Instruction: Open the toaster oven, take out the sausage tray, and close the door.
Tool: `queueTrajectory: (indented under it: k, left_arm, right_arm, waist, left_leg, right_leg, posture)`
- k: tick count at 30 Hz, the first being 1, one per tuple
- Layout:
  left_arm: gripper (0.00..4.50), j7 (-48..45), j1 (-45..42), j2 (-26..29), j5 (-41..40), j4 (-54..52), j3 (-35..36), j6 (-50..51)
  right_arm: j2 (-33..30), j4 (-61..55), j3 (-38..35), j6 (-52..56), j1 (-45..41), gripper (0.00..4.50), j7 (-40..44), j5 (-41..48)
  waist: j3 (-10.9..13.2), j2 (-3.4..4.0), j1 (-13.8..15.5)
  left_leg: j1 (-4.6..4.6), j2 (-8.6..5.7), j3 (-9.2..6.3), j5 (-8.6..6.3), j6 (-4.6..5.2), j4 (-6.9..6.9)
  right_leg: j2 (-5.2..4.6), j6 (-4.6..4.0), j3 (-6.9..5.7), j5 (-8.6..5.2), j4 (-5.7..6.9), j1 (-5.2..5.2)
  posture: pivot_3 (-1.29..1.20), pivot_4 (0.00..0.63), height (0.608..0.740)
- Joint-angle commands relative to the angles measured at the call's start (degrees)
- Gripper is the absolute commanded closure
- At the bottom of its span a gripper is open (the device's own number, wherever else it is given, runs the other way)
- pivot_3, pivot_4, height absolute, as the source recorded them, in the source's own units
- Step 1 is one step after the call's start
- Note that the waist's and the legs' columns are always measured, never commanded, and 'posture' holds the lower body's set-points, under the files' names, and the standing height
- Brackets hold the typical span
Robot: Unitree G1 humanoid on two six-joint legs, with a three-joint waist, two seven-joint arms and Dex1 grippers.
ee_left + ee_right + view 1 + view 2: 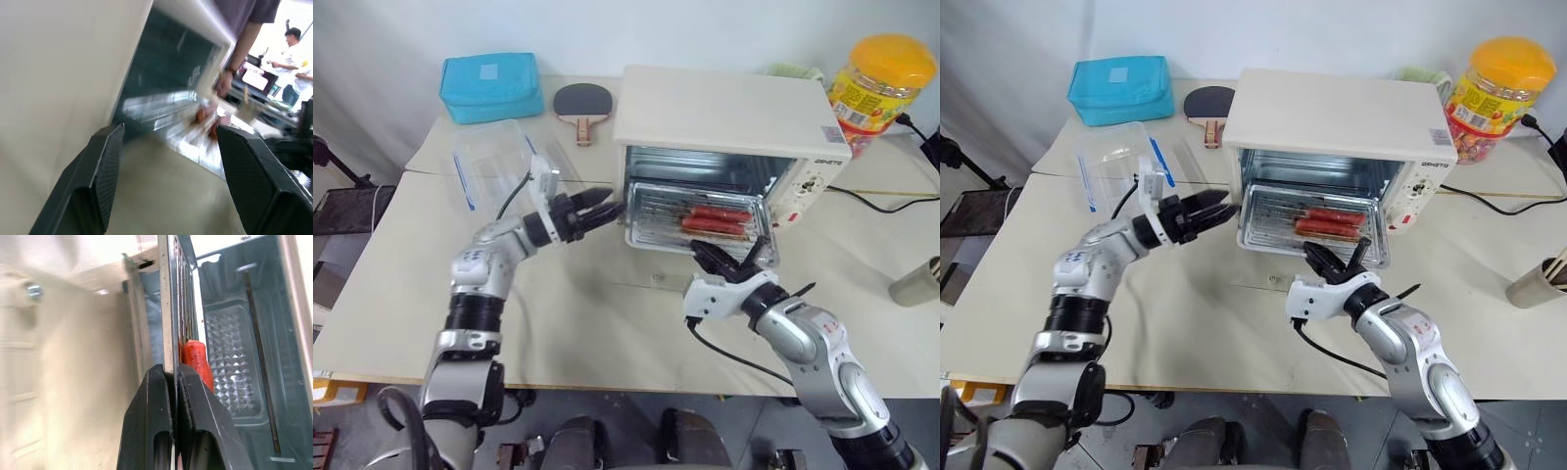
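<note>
Here my right gripper is pinched tight on the front rim of the sausage tray, fingers closed with the thin metal edge between them. The tray sits partly out of the toaster oven, resting over the door, which lies folded down flat on the table. Red sausages lie on the wire rack. My left gripper hangs beside the oven's left front corner, fingers partly open and holding nothing. A clear plastic container stands nearby on my left.
</note>
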Motion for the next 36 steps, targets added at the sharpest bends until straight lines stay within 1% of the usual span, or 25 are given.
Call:
queueTrajectory:
  k: [1, 7, 11, 16, 19, 20, 24, 25, 26, 27, 29, 31, 34, 36]
  left_arm:
    - [1.31, 3.4, 0.5, 0.9, -6.2, -7.2, 1.9, 13.2]
    - [1.31, 10.3, -0.4, -1.0, -13.8, -9.0, 6.6, 29.7]
    - [1.31, 12.7, -1.0, -1.8, -15.8, -8.4, 8.2, 34.6]
    - [1.31, 18.1, -2.3, -5.6, -19.5, -5.9, 14.1, 40.3]
    - [1.87, 20.6, -3.0, -6.9, -20.8, -5.2, 16.6, 43.0]
    - [2.23, 21.4, -3.0, -7.1, -21.1, -5.1, 17.2, 44.0]
    - [3.34, 24.0, -3.2, -7.8, -22.1, -5.1, 19.9, 48.8]
    - [3.72, 24.6, -3.3, -7.9, -22.4, -5.1, 20.8, 50.2]
    - [3.85, 25.2, -3.3, -8.1, -22.6, -5.2, 21.7, 51.2]
    - [4.16, 25.7, -3.3, -8.4, -22.6, -5.3, 22.4, 52.0]
    - [4.38, 27.6, -3.4, -9.1, -23.1, -4.9, 23.5, 53.5]
    - [4.44, 29.5, -3.2, -9.5, -24.5, -4.2, 23.9, 54.0]
    - [4.46, 33.4, -2.8, -10.1, -28.6, -2.5, 25.6, 54.0]
    - [4.46, 36.0, -2.6, -10.0, -31.2, -1.7, 26.6, 54.0]
  right_arm:
    - [-1.3, -4.0, -2.9, -2.2, 1.0, 4.45, 0.3, 0.2]
    - [-2.3, -3.3, -3.3, -5.7, 0.6, 4.45, 1.1, 1.5]
    - [-2.6, -2.3, -2.5, -8.0, -1.0, 4.45, 1.8, 2.5]
    - [-2.9, -0.6, -0.8, -11.8, -2.6, 4.45, 3.5, 4.2]
    - [-2.9, 0.2, -0.7, -13.3, -3.1, 4.47, 4.3, 4.9]
    - [-2.8, 0.4, -0.8, -13.6, -3.2, 4.47, 4.3, 5.0]
    - [-3.0, 1.6, -1.4, -14.5, -3.8, 4.47, 4.3, 5.6]
    - [-2.9, 1.8, -1.5, -14.6, -3.9, 4.47, 4.3, 5.7]
    - [-2.9, 1.9, -1.6, -14.7, -4.0, 4.47, 4.4, 5.9]
    - [-2.9, 2.0, -1.6, -14.9, -4.1, 4.47, 4.4, 6.0]
    - [-2.8, 2.6, -1.7, -15.4, -4.4, 4.47, 4.4, 6.4]
    - [-2.8, 2.9, -1.8, -15.6, -4.6, 4.47, 4.9, 7.4]
    - [-1.0, 2.4, -3.3, -13.3, -4.1, 4.47, 6.6, 13.1]
    - [-0.9, 2.3, -3.7, -12.7, -4.2, 3.87, 7.6, 14.8]
  waist:
    - [0.0, -0.01, 0.4]
    - [0.0, -0.02, 0.6]
    - [0.0, -0.02, 0.2]
    - [0.0, -0.02, 0.3]
    - [0.0, -0.02, 0.2]
    - [0.0, -0.02, 0.2]
    - [0.0, -0.02, 0.1]
    - [0.0, -0.02, 0.2]
    - [0.0, -0.02, 0.2]
    - [0.0, -0.02, 0.3]
    - [0.0, -0.02, 0.2]
    - [0.0, -0.02, 0.2]
    - [0.0, -0.03, 0.2]
    - [0.0, -0.03, 0.2]
  left_leg:
    - [-0.02, -0.02, -0.06, 0.00, 0.00, 0.05]
    - [0.04, -0.04, -0.20, 0.01, -0.01, 0.11]
    - [0.05, -0.04, -0.19, 0.03, -0.04, 0.10]
    - [0.06, -0.04, -0.21, 0.03, -0.05, 0.10]
    - [0.06, -0.06, -0.21, 0.03, -0.05, 0.10]
    - [0.06, -0.06, -0.21, 0.03, -0.05, 0.10]
    - [0.07, -0.04, -0.21, 0.04, -0.07, 0.10]
    - [0.07, -0.04, -0.21, 0.04, -0.07, 0.10]
    - [0.07, -0.04, -0.21, 0.04, -0.07, 0.10]
    - [0.07, -0.05, -0.23, 0.04, -0.07, 0.10]
    - [0.07, -0.06, -0.23, 0.04, -0.07, 0.10]
    - [0.07, -0.06, -0.23, 0.04, -0.07, 0.10]
    - [0.08, -0.05, -0.24, 0.05, -0.09, 0.09]
    - [0.08, -0.05, -0.25, 0.05, -0.09, 0.10]
  right_leg:
    - [-0.03, 0.00, -0.01, 0.00, -0.01, 0.06]
    - [-0.05, 0.01, 0.00, 0.00, -0.02, 0.21]
    - [-0.03, 0.00, 0.00, 0.00, -0.02, 0.21]
    - [-0.03, 0.00, 0.00, 0.00, -0.01, 0.22]
    - [-0.03, 0.01, -0.01, 0.00, -0.02, 0.23]
    - [-0.03, 0.00, 0.00, 0.00, -0.02, 0.23]
    - [-0.02, 0.00, 0.00, 0.00, -0.01, 0.23]
    - [-0.02, 0.01, 0.00, 0.00, -0.01, 0.23]
    - [-0.02, 0.01, 0.00, 0.00, -0.01, 0.23]
    - [-0.03, 0.00, 0.01, 0.00, -0.01, 0.23]
    - [-0.03, 0.01, 0.02, 0.00, -0.01, 0.24]
    - [-0.03, 0.01, 0.02, 0.00, -0.01, 0.24]
    - [-0.03, 0.00, 0.02, 0.00, 0.00, 0.24]
    - [-0.04, 0.01, 0.02, 0.00, -0.01, 0.24]
  posture:
    - [0.00, 0.150, 0.740]
    - [0.00, 0.150, 0.740]
    - [0.00, 0.150, 0.740]
    - [0.00, 0.150, 0.740]
    - [0.00, 0.150, 0.740]
    - [0.00, 0.150, 0.740]
    - [0.00, 0.150, 0.740]
    - [0.00, 0.150, 0.740]
    - [0.00, 0.150, 0.740]
    - [0.00, 0.150, 0.740]
    - [0.00, 0.150, 0.740]
    - [0.00, 0.150, 0.740]
    - [0.00, 0.150, 0.740]
    - [0.00, 0.150, 0.740]
